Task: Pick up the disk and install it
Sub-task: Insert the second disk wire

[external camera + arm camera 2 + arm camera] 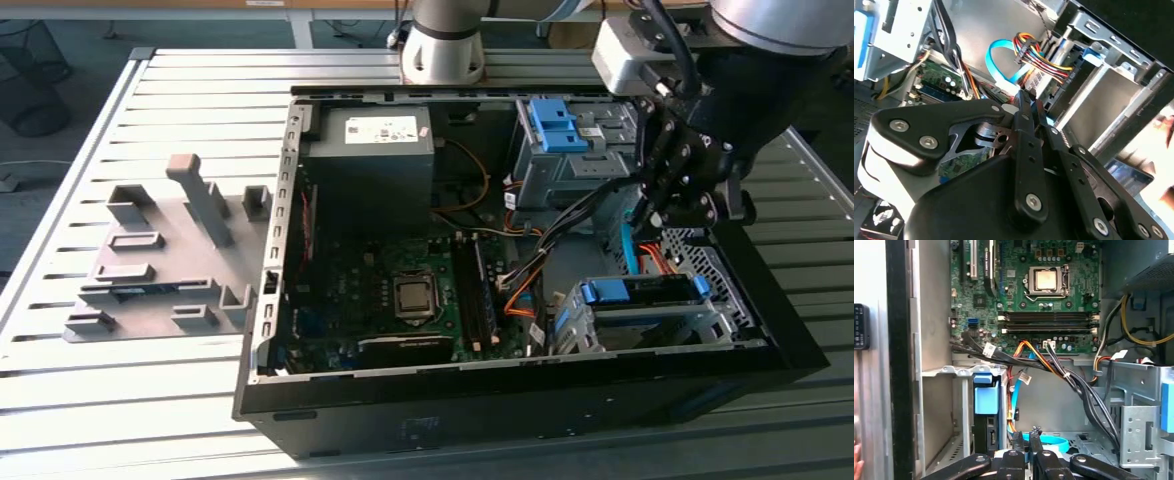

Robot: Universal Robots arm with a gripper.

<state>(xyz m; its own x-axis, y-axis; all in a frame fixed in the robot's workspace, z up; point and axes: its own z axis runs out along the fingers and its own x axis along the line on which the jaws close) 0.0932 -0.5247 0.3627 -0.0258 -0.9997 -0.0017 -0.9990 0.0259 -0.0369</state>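
The gripper point(663, 222) hangs inside the open computer case point(787, 340), fingers pressed together on the blue cable. The disk point(645, 293) sits in a metal bay at the case's front corner, just beside the gripper.

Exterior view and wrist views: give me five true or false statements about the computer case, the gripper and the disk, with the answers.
1. The open computer case lies on a slatted metal table. True.
2. The gripper holds the disk over the table, outside the case. False: it is inside the case, with its fingers together and the blue cable between them.
3. A grey fixture sits on the table at the exterior view's left of the case. True.
4. A large cooler fan covers the processor socket. False: the socket is uncovered and the bare metal chip shows.
5. The disk, with its blue rail, sits in a metal cage in the case. True.
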